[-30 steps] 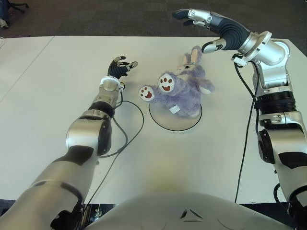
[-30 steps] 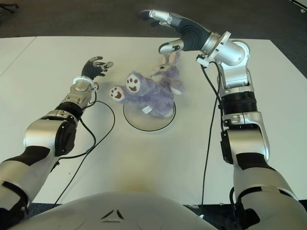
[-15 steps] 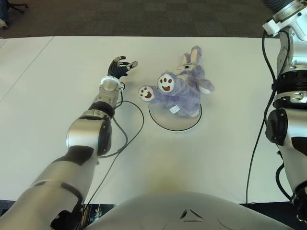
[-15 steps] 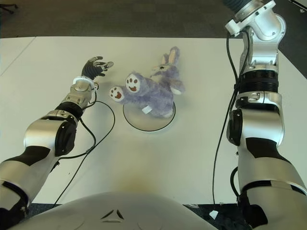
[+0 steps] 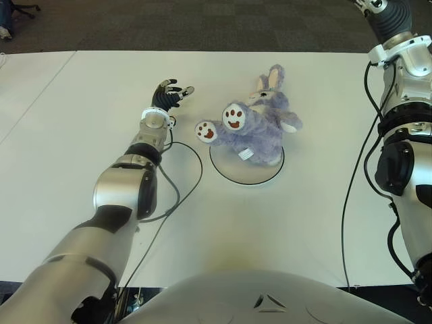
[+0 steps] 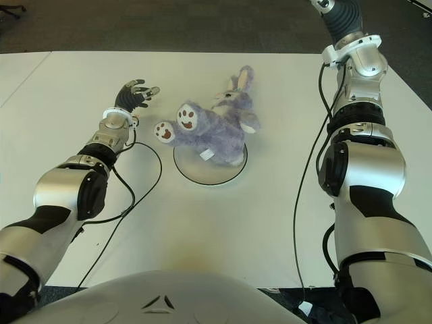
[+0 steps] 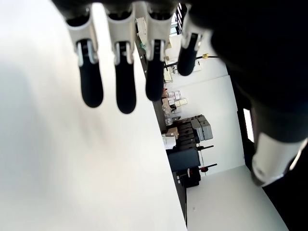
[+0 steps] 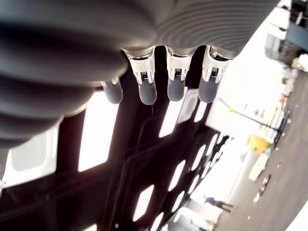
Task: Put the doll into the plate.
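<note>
A wide white table point(image 5: 81, 135) fills the view from the robot's head. Near its centre sits a flat round white plate point(image 5: 233, 172). A fluffy lavender plush rabbit doll point(image 5: 260, 128) with long ears lies across the plate's far half, its two white-soled feet sticking out past the rim toward the robot's left.

The left hand point(image 5: 169, 93) shows over the table to the left of the doll, well apart from it, its dark fingers point(image 7: 125, 86) half curled, gripping nothing. The right hand point(image 8: 159, 91) is raised, its fingers out of the head views, its palm and forearm showing at the table's far right; its wrist view shows straight, empty fingers against a ceiling.

The doll looks light, soft and squashy, unlikely to slip or break. Its plump body seems the best place to grasp, should it need nudging further onto the plate.
</note>
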### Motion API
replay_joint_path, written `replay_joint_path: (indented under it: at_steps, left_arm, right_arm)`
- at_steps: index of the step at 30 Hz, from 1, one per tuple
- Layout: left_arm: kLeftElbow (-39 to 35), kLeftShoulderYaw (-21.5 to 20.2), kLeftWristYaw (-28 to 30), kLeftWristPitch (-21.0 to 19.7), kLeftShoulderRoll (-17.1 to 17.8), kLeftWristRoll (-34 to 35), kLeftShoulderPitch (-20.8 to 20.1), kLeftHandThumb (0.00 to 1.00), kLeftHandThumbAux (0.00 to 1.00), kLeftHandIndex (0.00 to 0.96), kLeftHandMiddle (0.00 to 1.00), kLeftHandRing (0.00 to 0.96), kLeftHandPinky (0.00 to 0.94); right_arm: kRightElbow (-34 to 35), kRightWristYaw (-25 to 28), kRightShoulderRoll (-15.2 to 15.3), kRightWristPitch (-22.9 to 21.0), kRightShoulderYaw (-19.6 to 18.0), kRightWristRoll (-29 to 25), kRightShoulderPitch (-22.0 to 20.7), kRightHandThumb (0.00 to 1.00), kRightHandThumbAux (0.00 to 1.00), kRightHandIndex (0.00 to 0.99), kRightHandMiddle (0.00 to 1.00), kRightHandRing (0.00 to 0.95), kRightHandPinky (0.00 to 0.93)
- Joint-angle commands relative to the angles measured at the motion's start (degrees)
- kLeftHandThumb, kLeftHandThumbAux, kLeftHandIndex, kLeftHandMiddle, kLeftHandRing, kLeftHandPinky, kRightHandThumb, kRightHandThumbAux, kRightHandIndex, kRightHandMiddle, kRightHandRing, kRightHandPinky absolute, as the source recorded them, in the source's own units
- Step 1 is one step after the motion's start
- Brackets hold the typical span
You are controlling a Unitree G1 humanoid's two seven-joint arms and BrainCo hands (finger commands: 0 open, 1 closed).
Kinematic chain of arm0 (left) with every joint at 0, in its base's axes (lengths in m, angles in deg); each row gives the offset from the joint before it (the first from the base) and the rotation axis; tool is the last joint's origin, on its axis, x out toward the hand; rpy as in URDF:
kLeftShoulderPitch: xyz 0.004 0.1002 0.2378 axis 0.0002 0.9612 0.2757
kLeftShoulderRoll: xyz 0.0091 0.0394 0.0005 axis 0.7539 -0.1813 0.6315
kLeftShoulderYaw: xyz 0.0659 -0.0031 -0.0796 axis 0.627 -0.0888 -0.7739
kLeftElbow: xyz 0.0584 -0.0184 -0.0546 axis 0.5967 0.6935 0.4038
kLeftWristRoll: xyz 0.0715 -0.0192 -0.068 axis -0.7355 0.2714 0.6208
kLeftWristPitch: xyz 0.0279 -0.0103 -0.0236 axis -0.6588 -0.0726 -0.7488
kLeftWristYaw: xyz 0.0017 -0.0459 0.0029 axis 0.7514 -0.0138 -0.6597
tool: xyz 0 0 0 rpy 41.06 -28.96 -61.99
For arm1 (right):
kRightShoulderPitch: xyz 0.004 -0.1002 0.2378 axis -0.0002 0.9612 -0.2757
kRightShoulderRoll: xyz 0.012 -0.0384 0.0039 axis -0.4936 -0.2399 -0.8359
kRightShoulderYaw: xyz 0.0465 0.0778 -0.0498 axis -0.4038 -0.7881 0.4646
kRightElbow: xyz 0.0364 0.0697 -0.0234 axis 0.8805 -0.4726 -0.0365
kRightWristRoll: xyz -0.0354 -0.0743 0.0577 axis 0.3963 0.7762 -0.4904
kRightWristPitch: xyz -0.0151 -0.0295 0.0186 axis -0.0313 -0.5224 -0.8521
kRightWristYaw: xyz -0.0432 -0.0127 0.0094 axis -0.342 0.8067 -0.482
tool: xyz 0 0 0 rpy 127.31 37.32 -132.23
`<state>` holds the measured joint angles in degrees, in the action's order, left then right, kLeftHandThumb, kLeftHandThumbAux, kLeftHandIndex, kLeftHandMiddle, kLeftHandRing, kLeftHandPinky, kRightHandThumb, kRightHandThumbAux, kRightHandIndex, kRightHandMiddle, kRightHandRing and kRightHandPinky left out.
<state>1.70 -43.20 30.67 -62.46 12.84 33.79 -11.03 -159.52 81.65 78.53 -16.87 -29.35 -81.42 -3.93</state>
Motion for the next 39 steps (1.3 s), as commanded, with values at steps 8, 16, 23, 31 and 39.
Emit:
replay_joint_path:
  at_steps: [8,16,23,31,39]
  left_arm:
    - [0.37,0.42,1.64,0.25,1.78,-0.49,0.45,0.000,0.577,0.164,0.276,0.311,0.307]
    - [-0.20,-0.59,3.72,2.24,3.58,0.66,-1.84,0.000,0.577,0.138,0.272,0.293,0.271]
    - [-0.84,-2.69,5.18,6.03,3.61,3.40,-3.08,0.000,0.599,0.110,0.222,0.209,0.152]
    - [-1.22,-5.70,4.70,10.74,1.06,7.08,-1.34,0.000,0.580,0.082,0.147,0.132,0.101]
    - [-1.49,-7.34,5.54,13.54,-0.41,9.10,0.60,0.000,0.538,0.063,0.103,0.089,0.056]
  right_arm:
    - [-3.78,-9.87,-6.29,0.21,-3.43,0.07,9.68,0.000,0.572,0.006,0.003,0.000,0.000]
    - [-4.98,-13.93,-8.64,-3.74,-3.51,0.90,10.07,0.000,0.655,0.000,0.000,0.000,0.000]
    - [-5.50,-15.22,-11.03,-7.54,-4.04,1.15,9.23,0.000,0.740,0.000,0.000,0.000,0.000]
    - [-5.40,-15.60,-13.42,-8.54,-4.65,1.19,9.47,0.000,0.758,0.000,0.000,0.000,0.000]
    - [-5.44,-15.67,-14.23,-8.88,-4.83,1.38,9.91,0.000,0.708,0.000,0.001,0.000,0.000]
